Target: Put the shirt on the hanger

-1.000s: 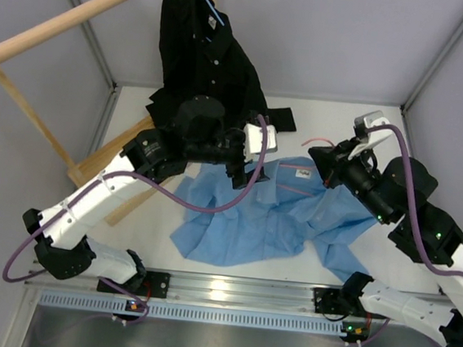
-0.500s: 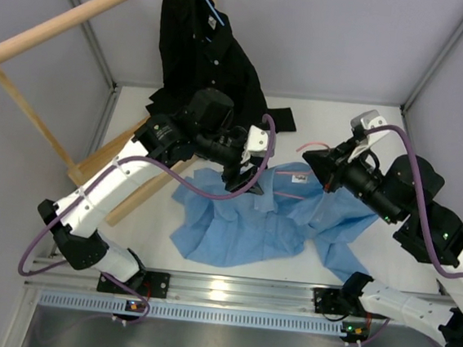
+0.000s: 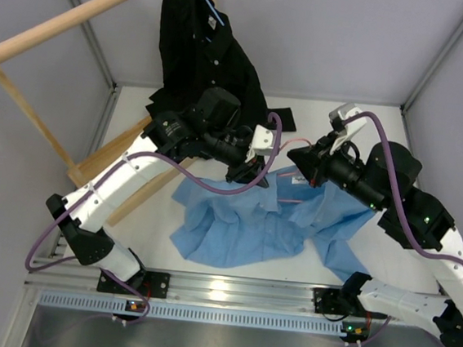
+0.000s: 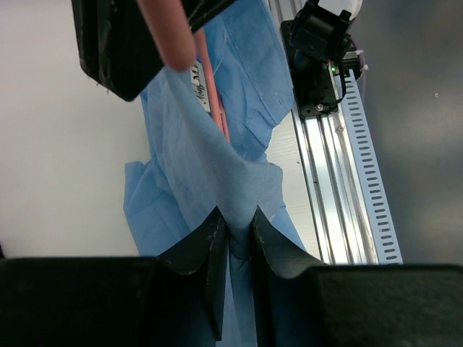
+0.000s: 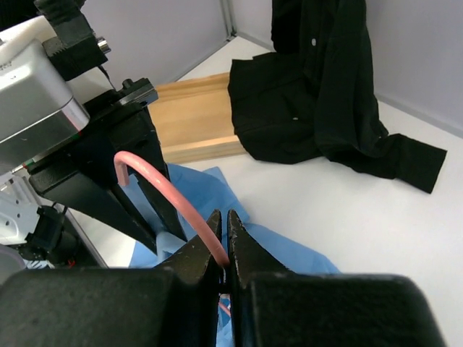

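At the far left a wooden rack (image 3: 75,11) leans over the table (image 3: 335,118), and a black shirt (image 3: 210,57) hangs from it on a blue hanger (image 3: 211,6), its lower part spilling onto the table top.

Just in front of that, my left end effector (image 4: 239,224) is pressed onto a fold of the shirt (image 4: 195,159), with the thin blue cloth drawn up into a ridge between the fingers. The rest of the shirt lies crumpled on the table between my two arms, near the front rail.

The hanger (image 5: 166,189) sits at the collar end of the shirt, its pink wire running past the white label (image 4: 201,90).

On the right, my right end effector (image 5: 224,224) is clamped tight on that wire, holding its curved part above the blue cloth.
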Available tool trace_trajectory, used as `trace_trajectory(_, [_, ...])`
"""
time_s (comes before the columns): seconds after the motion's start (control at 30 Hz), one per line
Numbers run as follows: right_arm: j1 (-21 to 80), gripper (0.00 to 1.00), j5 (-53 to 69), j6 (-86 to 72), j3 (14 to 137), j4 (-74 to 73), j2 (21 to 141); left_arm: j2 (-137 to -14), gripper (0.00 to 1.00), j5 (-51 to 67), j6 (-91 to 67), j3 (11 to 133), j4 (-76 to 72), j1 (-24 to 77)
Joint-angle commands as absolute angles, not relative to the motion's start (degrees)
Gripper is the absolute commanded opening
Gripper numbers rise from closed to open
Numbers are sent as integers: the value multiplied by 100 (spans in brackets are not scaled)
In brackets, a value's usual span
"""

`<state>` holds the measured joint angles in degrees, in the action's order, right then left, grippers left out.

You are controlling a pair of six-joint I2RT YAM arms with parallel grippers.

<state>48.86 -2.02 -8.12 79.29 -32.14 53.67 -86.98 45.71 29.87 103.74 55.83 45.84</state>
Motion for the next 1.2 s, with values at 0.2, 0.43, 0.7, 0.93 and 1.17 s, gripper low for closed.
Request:
trace_trajectory(0.2, [4825,0,-44,-1020,8095,-2610,5388,-8657,26,4210,3032,10406,5581,4579])
trace_trajectory(0.43, [4825,0,-88,-1081,8016,-2531,5291,-8780,0,4175,3015,10459,5581,4579])
trace_trajectory(0.7, [4834,18,-299,-1002,7691,-2505,4993,-8649,0,4333,3102,10494,5572,4570])
trace_trajectory(0.93, [4825,61,-167,-414,7470,-3145,4281,-8341,0,4728,3305,10424,5730,4430])
trace_trajectory(1.17, [4825,72,190,368,8120,-5157,3718,-8236,0,4904,3612,10599,6213,4342])
